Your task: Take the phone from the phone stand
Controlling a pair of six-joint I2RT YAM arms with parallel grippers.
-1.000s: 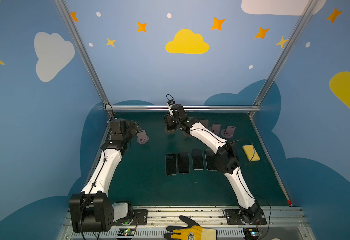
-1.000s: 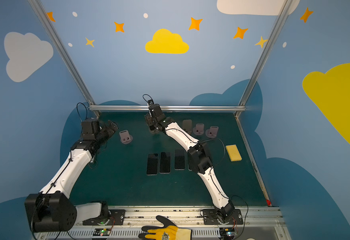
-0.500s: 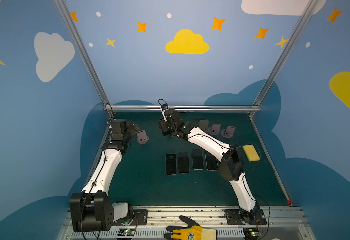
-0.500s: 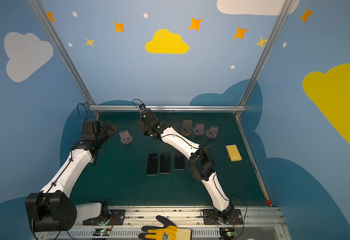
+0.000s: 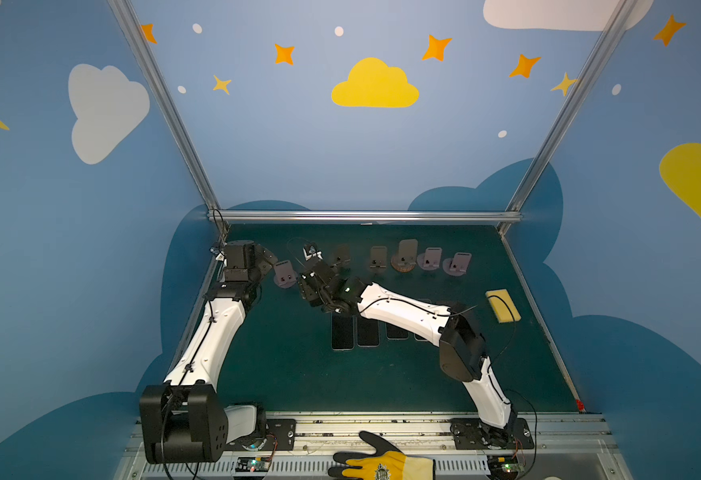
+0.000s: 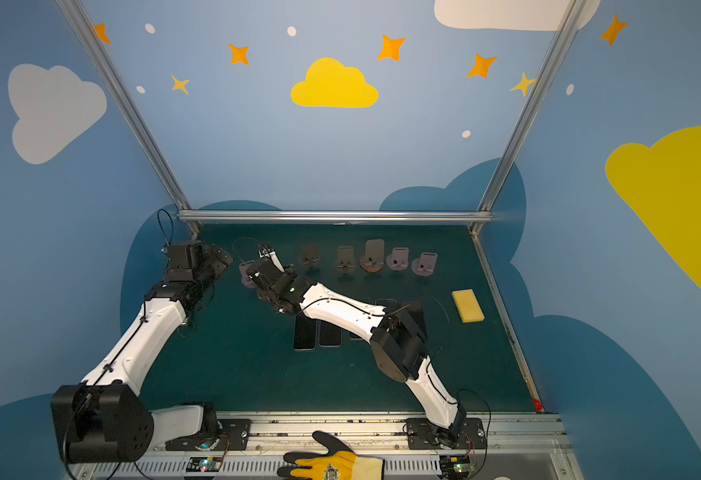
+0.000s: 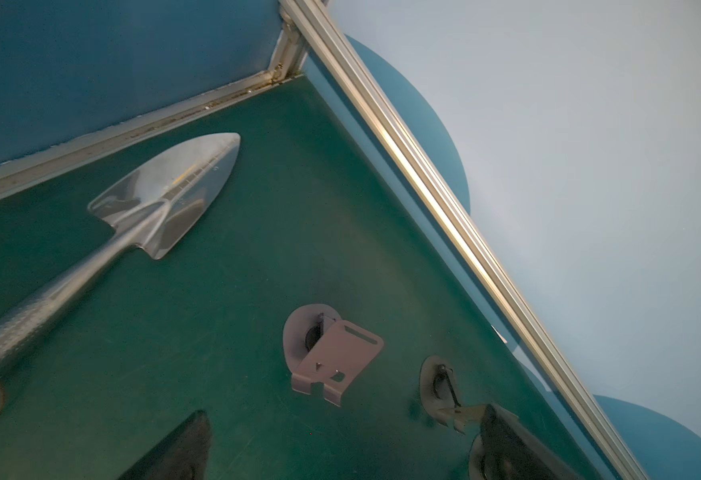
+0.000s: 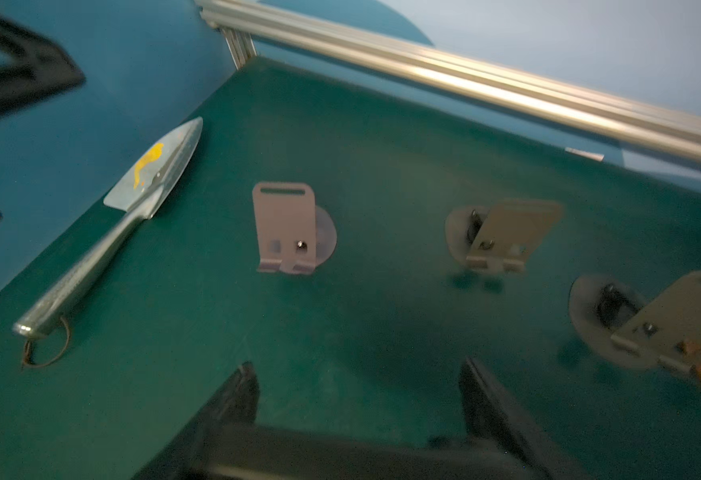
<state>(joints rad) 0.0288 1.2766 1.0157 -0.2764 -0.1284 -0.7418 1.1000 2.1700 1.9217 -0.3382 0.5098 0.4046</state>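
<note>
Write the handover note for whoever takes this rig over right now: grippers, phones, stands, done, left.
Left gripper: open, empty, by the leftmost phone stand.
Right gripper: closed on a phone, over the mat across the middle, facing the same stand.
Phones: the others flat in a row mid-mat, partly hidden under the right arm.
Done: no stand in the back row visibly holds a phone.
Left: probably only laying the held phone on the mat, then pulling both arms back.
</note>
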